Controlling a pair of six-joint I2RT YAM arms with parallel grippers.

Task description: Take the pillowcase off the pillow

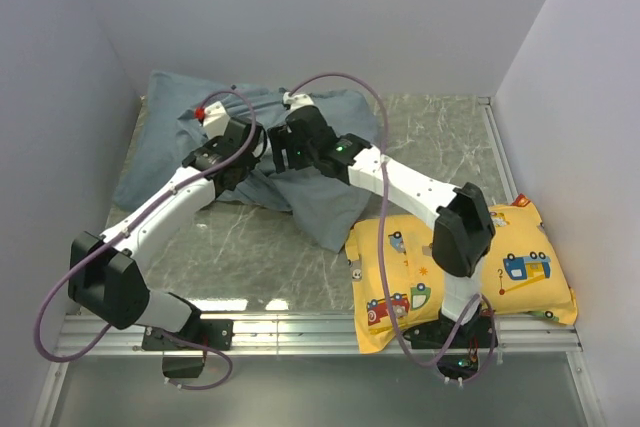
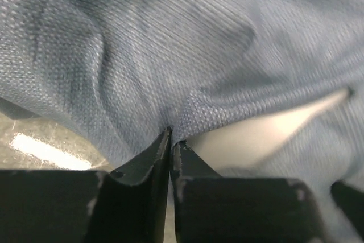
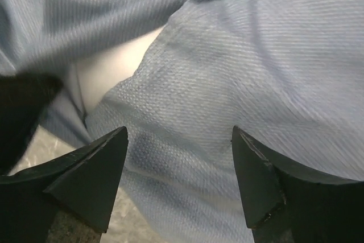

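Observation:
The blue-grey pillowcase (image 1: 165, 132) lies crumpled at the back left of the table, with a loose part trailing toward the middle. My left gripper (image 1: 232, 169) is down on its front fold. In the left wrist view the gripper (image 2: 171, 138) is shut, pinching a fold of the pillowcase (image 2: 170, 44) at its tips. The white pillow (image 2: 256, 138) shows through the opening just to the right. My right gripper (image 1: 280, 152) hovers beside it, open (image 3: 179, 157), over the pillowcase (image 3: 239, 72). A patch of white pillow (image 3: 111, 69) shows at the upper left.
A yellow cartoon-vehicle pillow (image 1: 510, 267) lies at the front right by the right arm's base. White walls close in on the left, back and right. A metal rail (image 1: 300, 332) runs along the near edge. The grey marble tabletop (image 1: 260, 257) shows in front of the cloth.

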